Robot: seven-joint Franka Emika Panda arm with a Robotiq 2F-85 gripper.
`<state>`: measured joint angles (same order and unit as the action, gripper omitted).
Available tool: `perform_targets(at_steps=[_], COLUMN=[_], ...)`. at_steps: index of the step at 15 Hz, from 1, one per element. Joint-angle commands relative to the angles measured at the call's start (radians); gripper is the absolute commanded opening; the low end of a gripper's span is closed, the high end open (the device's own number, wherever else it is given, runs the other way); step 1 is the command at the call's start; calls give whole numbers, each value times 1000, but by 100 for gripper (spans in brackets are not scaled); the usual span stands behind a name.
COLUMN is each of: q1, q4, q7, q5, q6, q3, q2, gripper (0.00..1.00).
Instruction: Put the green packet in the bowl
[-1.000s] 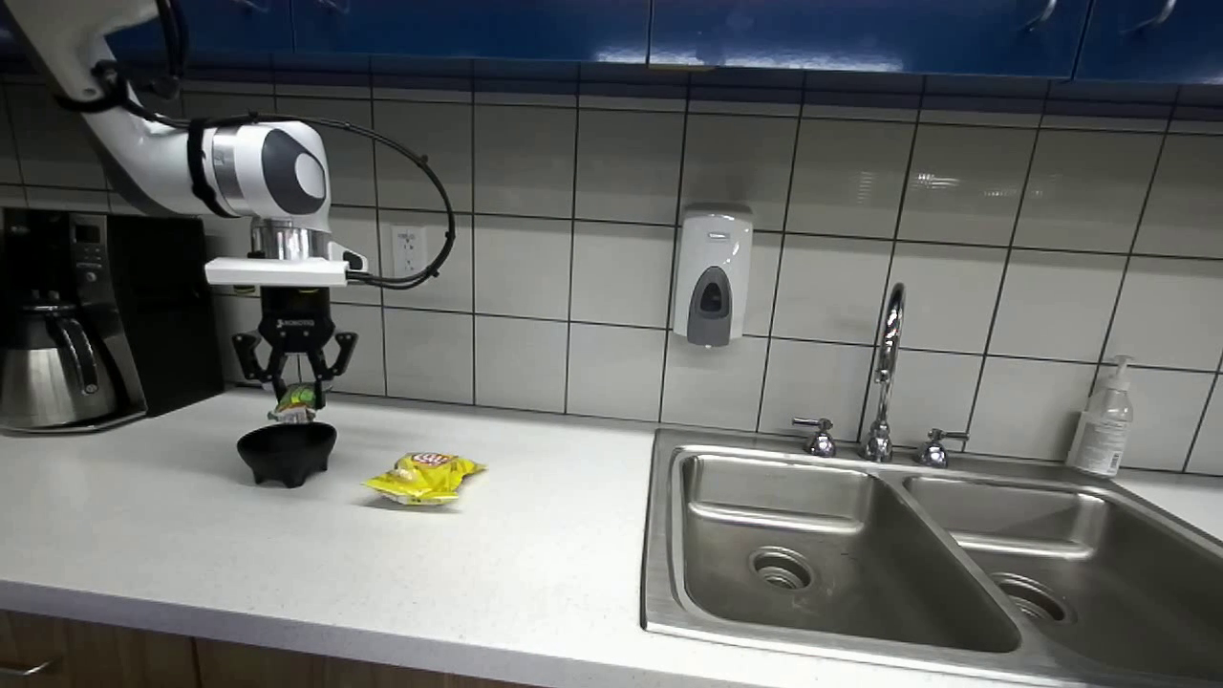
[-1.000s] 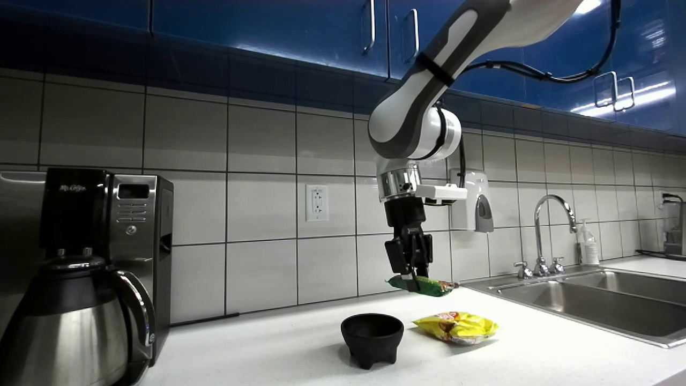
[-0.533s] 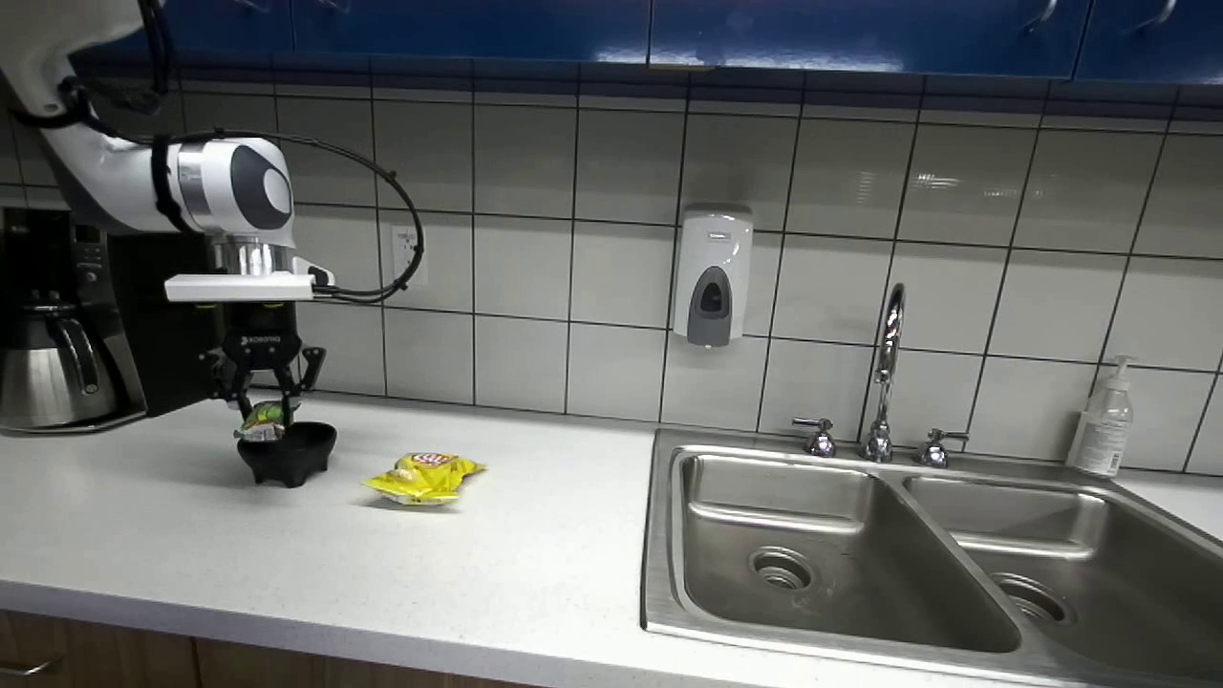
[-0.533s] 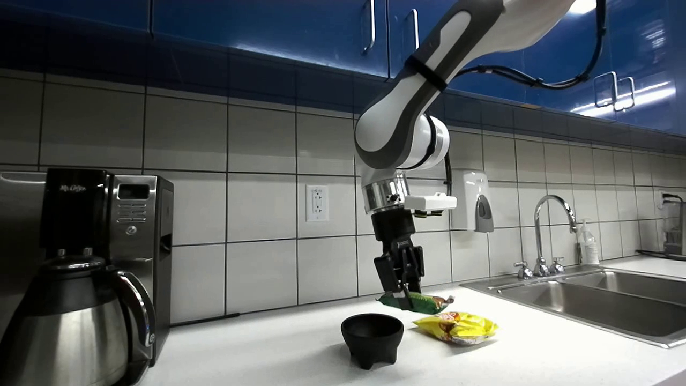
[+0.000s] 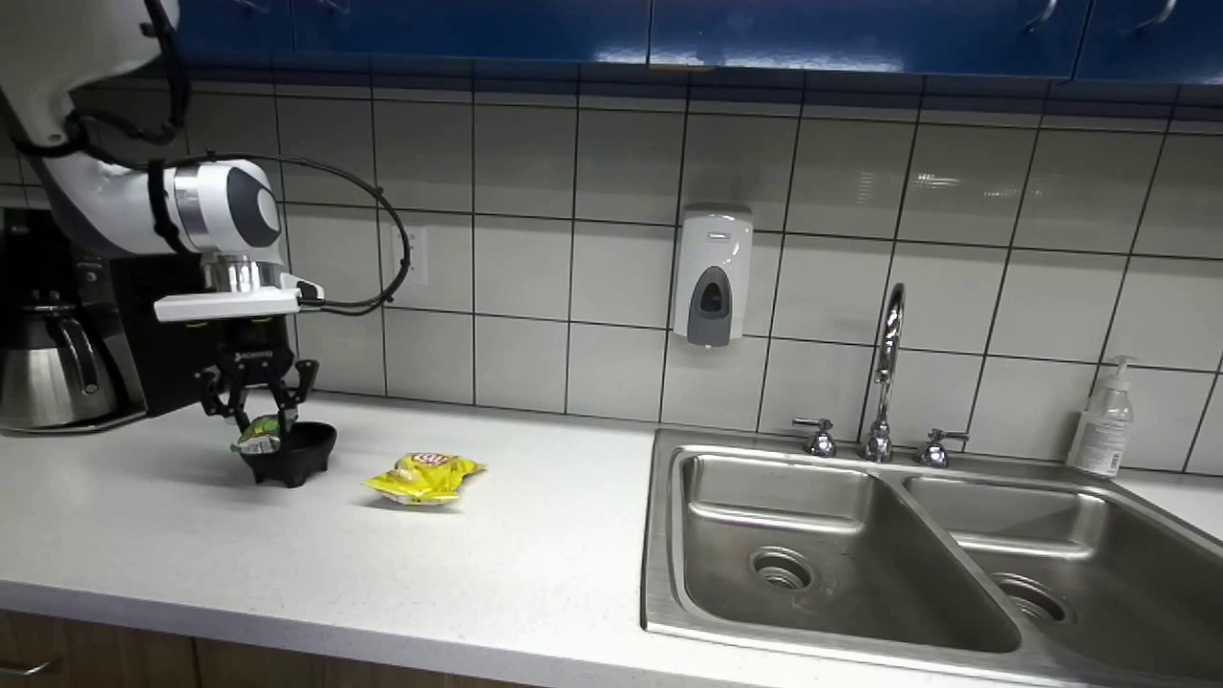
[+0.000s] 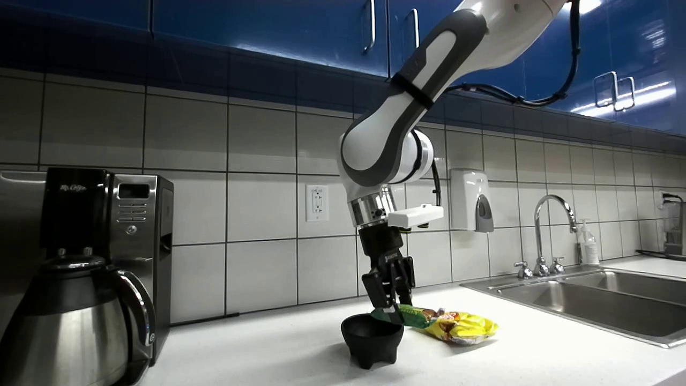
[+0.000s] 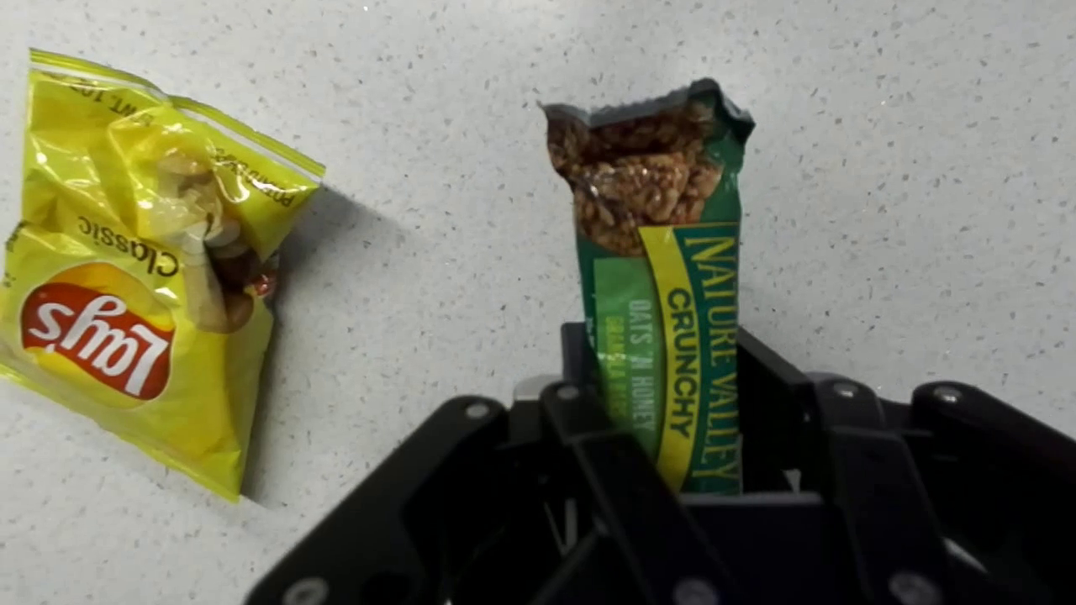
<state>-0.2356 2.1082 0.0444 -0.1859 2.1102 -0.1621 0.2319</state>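
The green packet (image 7: 664,294) is a narrow green bar wrapper with a lighter green patch. My gripper (image 7: 660,361) is shut on it, and the packet's far end sticks out past the fingers. In both exterior views the gripper (image 5: 266,425) (image 6: 402,313) holds the packet (image 5: 258,438) (image 6: 415,316) low, at about the height of the bowl's rim. The small black bowl (image 5: 294,461) (image 6: 372,343) stands upright on the counter. In an exterior view the packet overlaps the bowl's left edge; whether they touch I cannot tell. The bowl is out of the wrist view.
A crinkled yellow packet (image 5: 425,478) (image 6: 466,328) lies on the counter near the bowl and shows in the wrist view (image 7: 126,277). A coffee maker (image 6: 161,268) stands on one side. A steel sink (image 5: 659,535) with a tap (image 5: 889,354) is on the other.
The gripper has moved down and to the left in both exterior views, carrying the green packet to the bowl's rim height. The bowl and yellow packet have not moved.
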Motion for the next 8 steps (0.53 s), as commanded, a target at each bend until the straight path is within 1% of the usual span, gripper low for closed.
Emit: perform_targets(at_steps=[1, 8], q1=[-6, -15], q4=[-82, -183], q7=[-58, -86], q5=[-34, -33], q6=[-44, -68], q3=[2, 10], q2=[58, 133], gripper=[16, 16])
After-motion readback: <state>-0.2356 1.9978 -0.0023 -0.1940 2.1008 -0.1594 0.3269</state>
